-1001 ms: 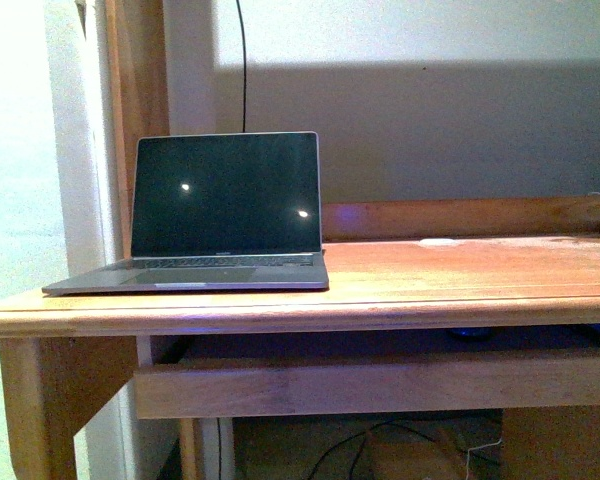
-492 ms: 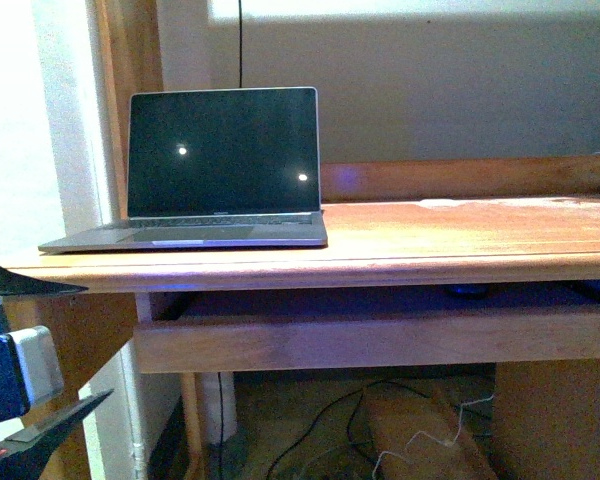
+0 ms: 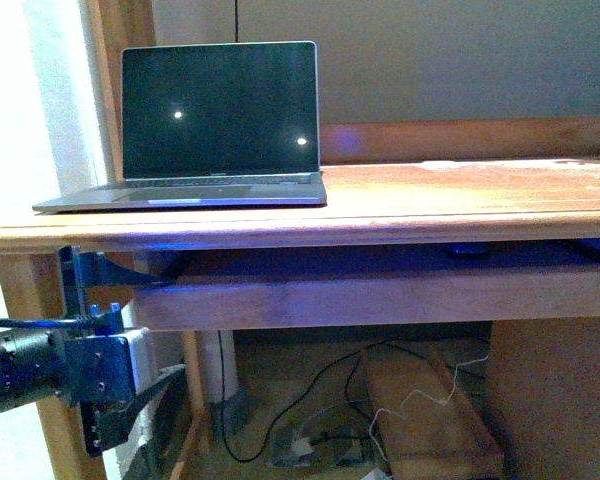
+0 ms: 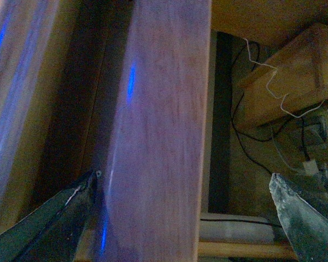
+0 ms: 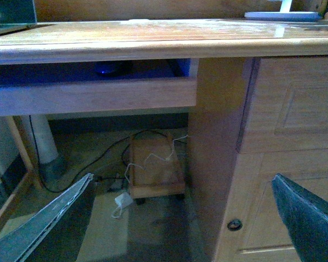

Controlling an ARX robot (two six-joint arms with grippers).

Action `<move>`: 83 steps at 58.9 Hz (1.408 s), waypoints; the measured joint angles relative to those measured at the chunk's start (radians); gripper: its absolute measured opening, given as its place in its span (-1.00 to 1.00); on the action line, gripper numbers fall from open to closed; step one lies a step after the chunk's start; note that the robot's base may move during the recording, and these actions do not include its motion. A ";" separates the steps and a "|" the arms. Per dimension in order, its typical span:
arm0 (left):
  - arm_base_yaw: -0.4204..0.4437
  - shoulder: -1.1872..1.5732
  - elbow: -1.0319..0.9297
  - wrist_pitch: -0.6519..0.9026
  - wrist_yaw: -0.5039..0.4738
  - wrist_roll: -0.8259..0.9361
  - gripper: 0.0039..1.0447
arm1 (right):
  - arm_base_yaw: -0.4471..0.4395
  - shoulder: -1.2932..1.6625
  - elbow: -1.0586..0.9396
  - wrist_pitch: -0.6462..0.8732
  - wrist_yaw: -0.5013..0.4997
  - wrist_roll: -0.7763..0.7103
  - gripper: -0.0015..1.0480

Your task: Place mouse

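The mouse shows only as a small dark oval on the shelf under the desktop, in blue shadow; in the right wrist view the mouse sits behind the shelf's front rail. My left gripper is at the lower left, open, its fingers above and below the left end of the rail. In the left wrist view the left gripper straddles that rail without touching it. My right gripper is open and empty, low in front of the desk, and out of the front view.
An open laptop with a dark screen stands on the desktop at the left. Below are a wooden box, loose cables and a white pipe. A drawer cabinet closes off the right side.
The front view has sunk, so the desk sits higher in frame. My left gripper entered at the lower left and moved right toward the rail under the desktop.
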 joint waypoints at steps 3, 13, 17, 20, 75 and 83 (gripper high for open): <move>-0.003 0.023 0.034 -0.002 0.000 0.037 0.86 | 0.000 0.000 0.000 0.000 0.000 0.000 0.86; -0.002 0.078 0.097 -0.008 0.041 0.137 0.86 | 0.000 0.000 0.000 0.000 0.000 0.000 0.86; -0.004 0.075 0.098 -0.032 0.031 0.138 0.86 | 0.000 0.000 0.000 0.000 0.000 0.000 0.86; -0.009 0.060 0.094 -0.082 0.014 0.137 0.86 | 0.000 0.000 0.000 0.000 0.000 0.000 0.86; -0.100 -0.441 0.002 -1.444 0.097 -0.284 0.86 | 0.000 0.000 0.000 0.000 0.000 0.000 0.86; -0.121 -0.499 -0.050 -1.519 0.192 -0.367 0.86 | 0.000 0.000 0.000 0.000 0.000 0.000 0.86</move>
